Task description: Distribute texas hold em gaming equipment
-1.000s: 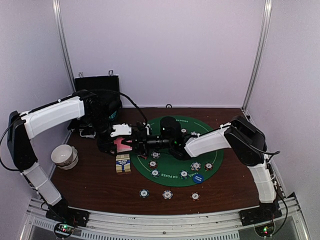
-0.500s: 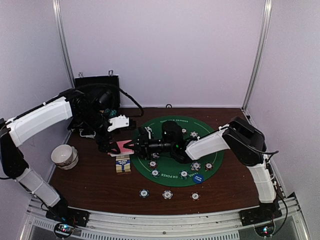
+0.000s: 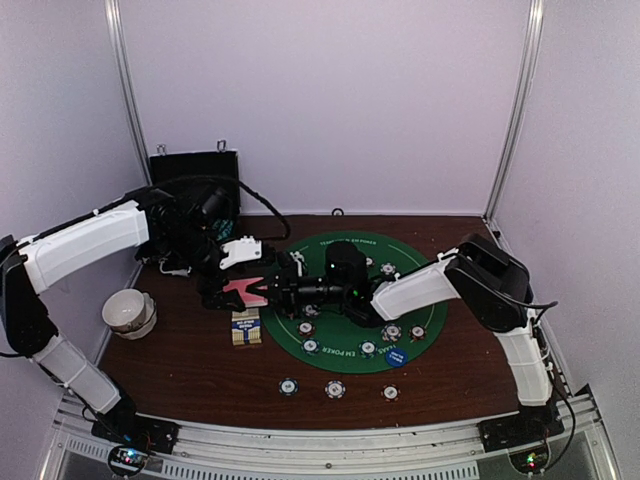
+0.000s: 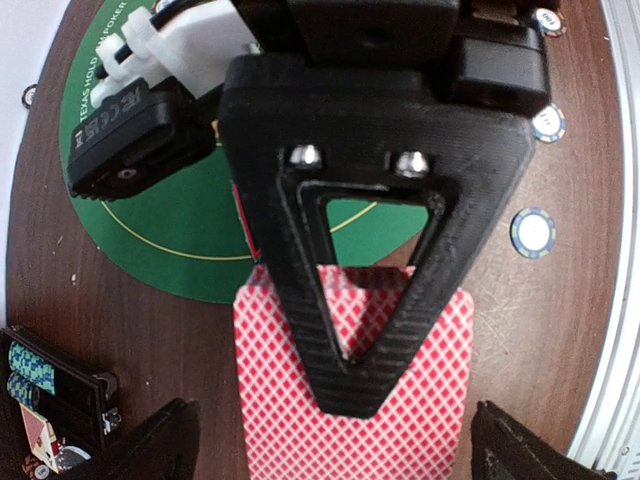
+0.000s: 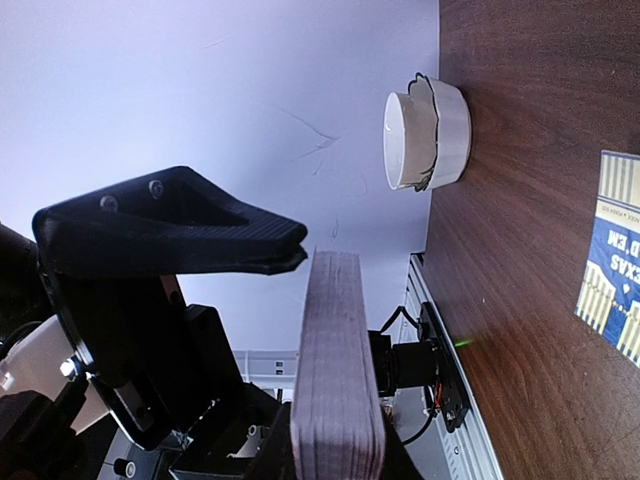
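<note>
A deck of pink-red-backed playing cards point(image 3: 241, 290) hangs above the table's left part, with my right gripper point(image 3: 264, 292) shut on its near end. In the left wrist view the deck point(image 4: 300, 400) lies under the right gripper's black triangular finger point(image 4: 350, 250). My left gripper point(image 4: 335, 455) stands open, its fingertips wide apart on either side of the deck's far end without touching it. Seen edge-on in the right wrist view, the deck point(image 5: 335, 370) sits in my right gripper point(image 5: 330, 290). Stripe-edged chips point(image 3: 368, 348) and a blue disc point(image 3: 397, 356) lie on the green mat point(image 3: 350, 255).
Three chips point(image 3: 335, 388) lie in a row on the wood in front of the mat. A card box point(image 3: 245, 327) lies below the deck. A white bowl point(image 3: 128, 310) stands at the left, and a black case point(image 3: 195, 170) at the back left.
My left gripper was partly open at the deck a second ago; it has opened wide and drawn back a little to the left. The right gripper has kept the deck.
</note>
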